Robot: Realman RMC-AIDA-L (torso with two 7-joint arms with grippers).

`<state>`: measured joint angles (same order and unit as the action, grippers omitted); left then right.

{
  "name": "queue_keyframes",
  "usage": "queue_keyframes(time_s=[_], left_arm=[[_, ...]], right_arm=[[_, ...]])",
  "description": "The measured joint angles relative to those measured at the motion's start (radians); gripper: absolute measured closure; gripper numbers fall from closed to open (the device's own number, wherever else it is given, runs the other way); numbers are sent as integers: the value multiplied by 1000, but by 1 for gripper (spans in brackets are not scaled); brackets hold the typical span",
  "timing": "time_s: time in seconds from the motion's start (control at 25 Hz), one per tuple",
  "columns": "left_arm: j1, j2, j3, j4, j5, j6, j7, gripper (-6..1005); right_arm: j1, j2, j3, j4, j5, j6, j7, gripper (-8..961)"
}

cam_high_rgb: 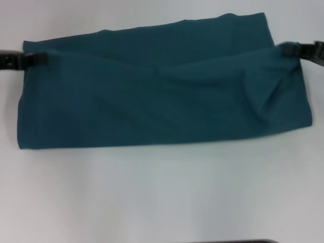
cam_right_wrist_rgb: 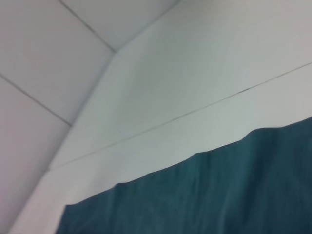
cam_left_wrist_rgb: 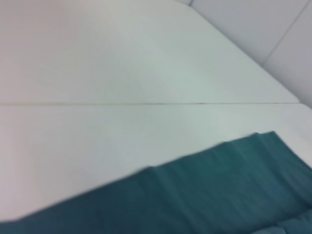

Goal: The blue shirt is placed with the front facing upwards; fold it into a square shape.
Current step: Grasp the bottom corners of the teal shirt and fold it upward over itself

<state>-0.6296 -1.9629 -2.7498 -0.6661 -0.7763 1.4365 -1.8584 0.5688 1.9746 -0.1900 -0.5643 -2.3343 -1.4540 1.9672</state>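
Across the white table point(cam_high_rgb: 162, 192) in the head view, the blue shirt point(cam_high_rgb: 162, 86) lies folded into a wide band, long axis left to right. The left gripper point(cam_high_rgb: 36, 59) and right gripper point(cam_high_rgb: 284, 50) each pinch an end of its raised edge. Both wrist views show teal cloth on white tabletop.

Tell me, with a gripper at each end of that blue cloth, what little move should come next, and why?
Probably carry the held edge on to the far edge and lay it down. The blue shirt already lies as a long band on the white table, much wider than deep, so it is not yet square. The left gripper and right gripper sit at its two short ends.
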Motion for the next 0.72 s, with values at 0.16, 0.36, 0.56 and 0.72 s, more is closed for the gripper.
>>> queue_keyframes(time_s=[0.16,0.36,0.56,0.72], left_arm=[[-26,2,58,14,-1,-91,-28,982],[-45,-1,75,14,-4,-158,-36,982],[-64,-2,86,14,-7,-197,-41,982],[-78,-2,88,11,-8,-207,-47,982]], right_arm=[[53,3,-72,33,1,118,29,871],[94,9,-128,47,3,200,70,866],[113,13,-132,49,5,230,83,860],[116,15,-132,53,26,252,84,855]])
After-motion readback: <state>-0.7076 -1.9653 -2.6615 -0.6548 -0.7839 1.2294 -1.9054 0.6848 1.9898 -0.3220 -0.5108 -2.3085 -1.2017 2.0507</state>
